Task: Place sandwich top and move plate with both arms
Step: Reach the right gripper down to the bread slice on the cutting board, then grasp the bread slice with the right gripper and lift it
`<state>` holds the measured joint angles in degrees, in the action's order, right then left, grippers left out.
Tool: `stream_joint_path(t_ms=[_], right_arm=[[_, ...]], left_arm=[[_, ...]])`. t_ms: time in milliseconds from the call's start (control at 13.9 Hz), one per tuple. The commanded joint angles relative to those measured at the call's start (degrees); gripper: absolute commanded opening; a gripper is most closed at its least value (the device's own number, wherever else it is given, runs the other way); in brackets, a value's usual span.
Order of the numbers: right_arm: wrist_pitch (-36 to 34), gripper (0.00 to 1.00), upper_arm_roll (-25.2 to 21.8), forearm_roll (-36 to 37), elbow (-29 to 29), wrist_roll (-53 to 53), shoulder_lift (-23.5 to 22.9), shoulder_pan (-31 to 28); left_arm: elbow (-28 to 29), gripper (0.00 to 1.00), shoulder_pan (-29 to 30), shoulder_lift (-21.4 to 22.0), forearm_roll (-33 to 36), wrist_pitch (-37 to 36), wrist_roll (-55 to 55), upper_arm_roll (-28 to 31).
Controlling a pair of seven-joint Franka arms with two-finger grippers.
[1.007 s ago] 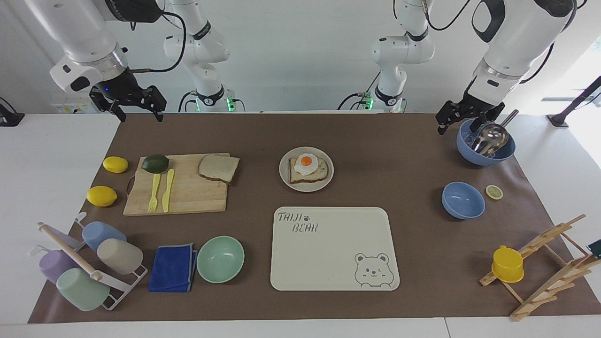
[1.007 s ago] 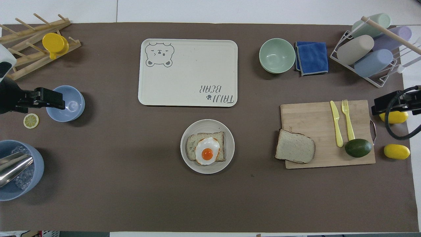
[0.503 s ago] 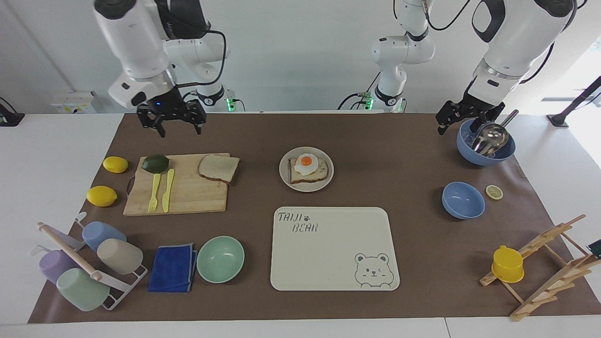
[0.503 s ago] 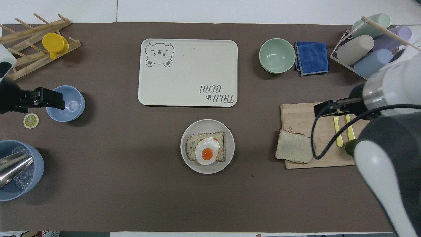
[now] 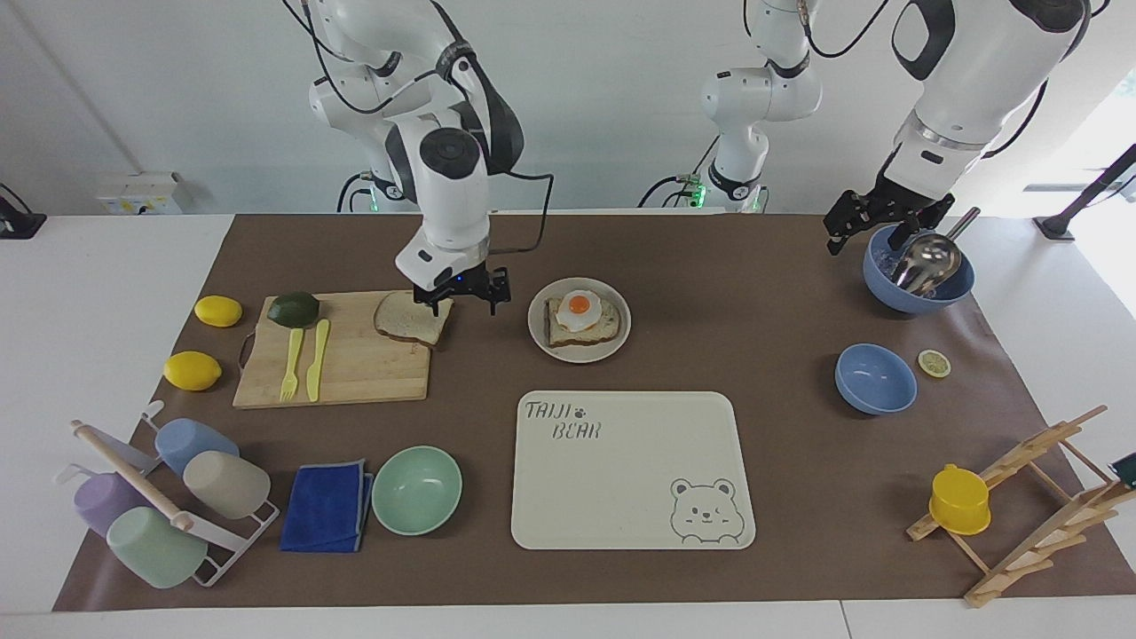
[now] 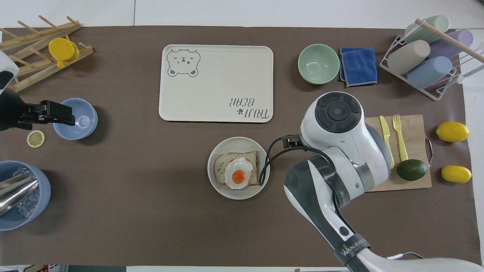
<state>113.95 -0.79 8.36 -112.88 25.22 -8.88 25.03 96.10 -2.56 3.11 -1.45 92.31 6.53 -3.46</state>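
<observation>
The sandwich top (image 5: 410,319), a plain bread slice, lies on the corner of the cutting board (image 5: 355,373) nearest the plate. In the overhead view my right arm hides it. The plate (image 5: 621,335) holds an egg-topped toast (image 5: 581,318) and also shows in the overhead view (image 6: 227,145). My right gripper (image 5: 465,306) is open and hangs low over the slice's edge that faces the plate, holding nothing. My left gripper (image 5: 865,240) is open and empty, and waits high up near the small blue bowl.
An avocado (image 5: 293,308), a fork and a knife lie on the board, with two lemons (image 5: 192,370) beside it. The bear tray (image 5: 630,470), mint bowl (image 5: 416,490), blue cloth and cup rack lie farther out. A small blue bowl (image 5: 874,379) sits toward the left arm's end.
My right arm has swung in from the table's corner, across the cutting board, and come down over the bread slice's edge. The left arm has not moved.
</observation>
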Motion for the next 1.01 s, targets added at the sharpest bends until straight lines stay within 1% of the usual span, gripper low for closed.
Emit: stream_joint_path(t_ms=[0,72,216,359,575,719,935], right_arm=[[-1.17,1.0,-0.44,9.61,-0.33,8.93,-6.3,2.47],[-2.49,1.0,-0.35,13.05,-0.24,10.8,-8.07,2.22],[-4.25,1.0,-0.44,13.43,-0.5,10.9,-8.09,1.86],[-4.78,1.0,-0.35,14.04,-2.07,10.38,-7.74,1.08],[-8.99,1.0,-0.35,14.31,-2.08,7.22,-7.21,0.81],[-9.53,0.97,-0.27,14.22,-2.61,7.13,-7.03,0.81],[-8.48,0.97,-0.27,13.35,-3.75,8.35,-6.85,0.81]], left_arm=[[-0.48,1.0,0.63,-0.12,0.92,-0.64,-0.64,-0.49],[-0.48,1.0,0.63,-0.03,0.92,-0.72,-0.64,-0.49],[-0.48,1.0,0.63,-0.12,0.92,-0.64,-0.64,-0.49],[-0.48,1.0,0.63,-0.12,0.92,-0.64,-0.64,-0.49],[-0.48,1.0,0.63,-0.12,0.92,-0.64,-0.64,-0.49],[-0.48,1.0,0.63,-0.12,0.92,-0.64,-0.64,-0.49],[-0.48,1.0,0.63,-0.12,0.92,-0.64,-0.64,-0.49]])
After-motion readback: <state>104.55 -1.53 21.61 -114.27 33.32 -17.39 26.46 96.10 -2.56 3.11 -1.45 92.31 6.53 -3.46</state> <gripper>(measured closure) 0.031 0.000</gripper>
